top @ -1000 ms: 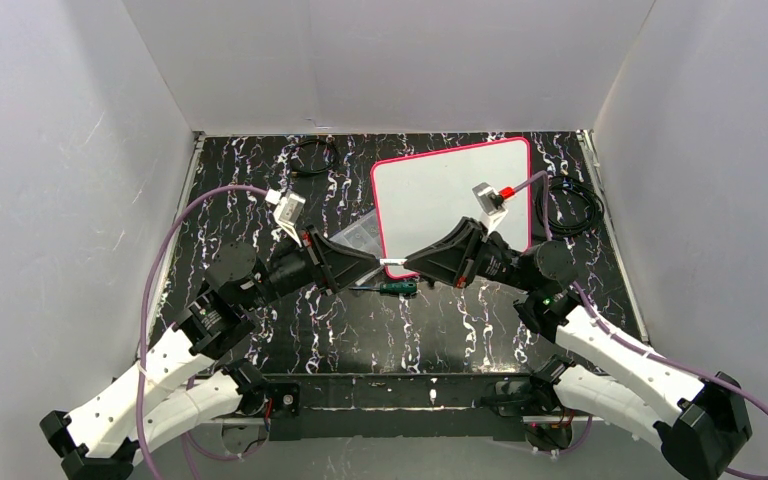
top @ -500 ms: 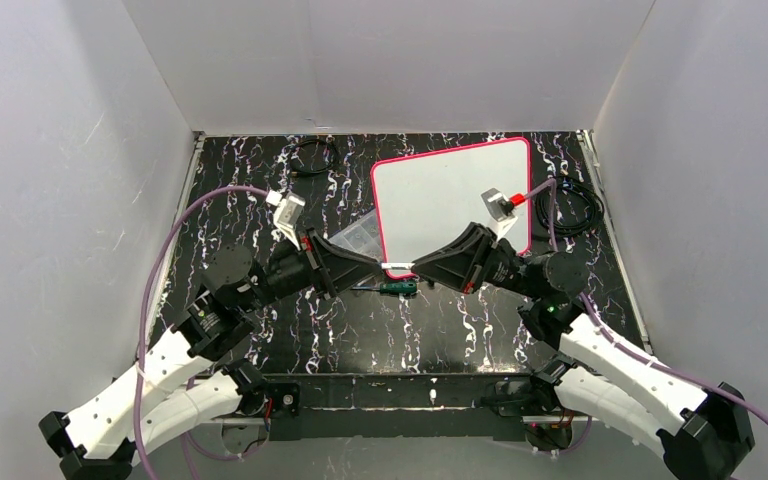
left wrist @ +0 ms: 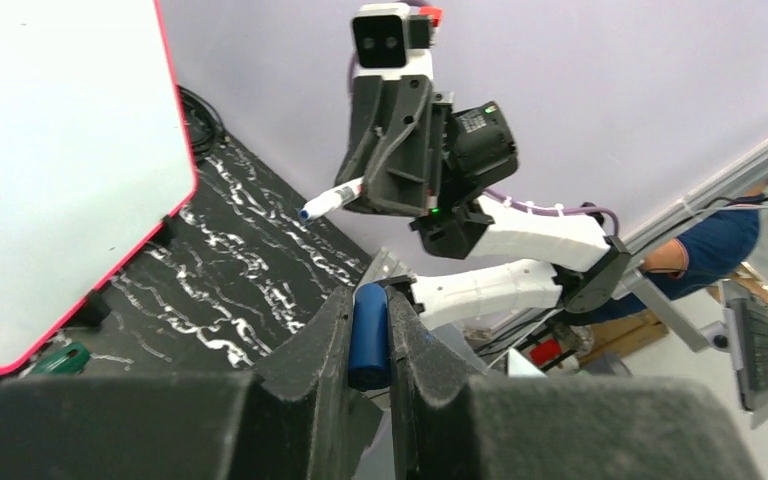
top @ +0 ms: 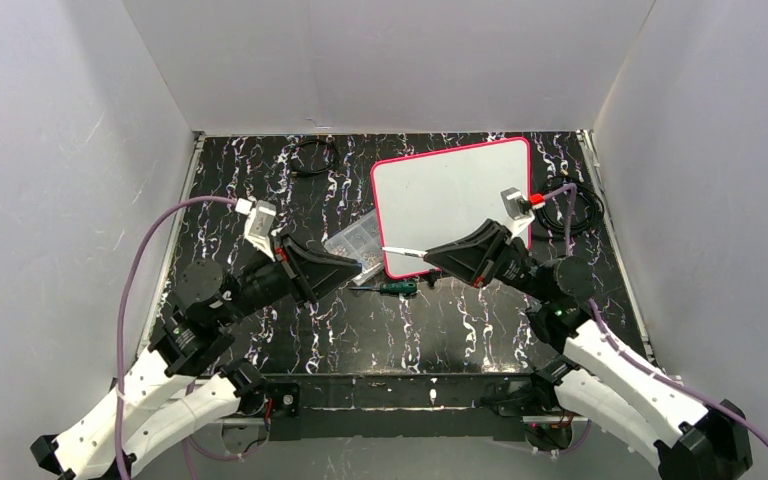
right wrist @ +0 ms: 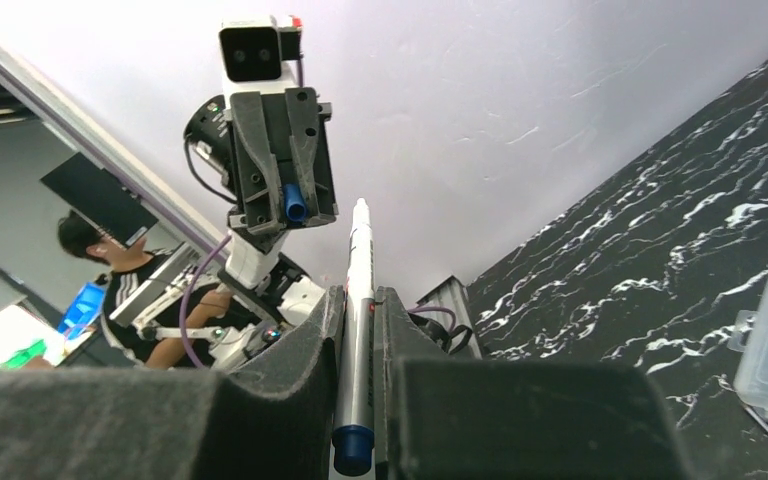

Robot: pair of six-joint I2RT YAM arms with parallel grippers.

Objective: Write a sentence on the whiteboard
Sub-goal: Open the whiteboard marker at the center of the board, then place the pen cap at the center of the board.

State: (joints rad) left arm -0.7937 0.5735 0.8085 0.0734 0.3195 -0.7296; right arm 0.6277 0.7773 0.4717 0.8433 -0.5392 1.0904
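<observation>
1 whiteboard (top: 450,195) | 1 marker (top: 401,251) | 1 cap (left wrist: 368,335) | 1 box (top: 352,240) | perhaps 2 cables (top: 312,157)

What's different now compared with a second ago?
The left gripper pulled back to the left and took the blue cap off the marker. The right gripper keeps hold of the marker, whose tip is now bare, and shifted slightly right. The whiteboard, still blank, and the screwdriver stayed put.
</observation>
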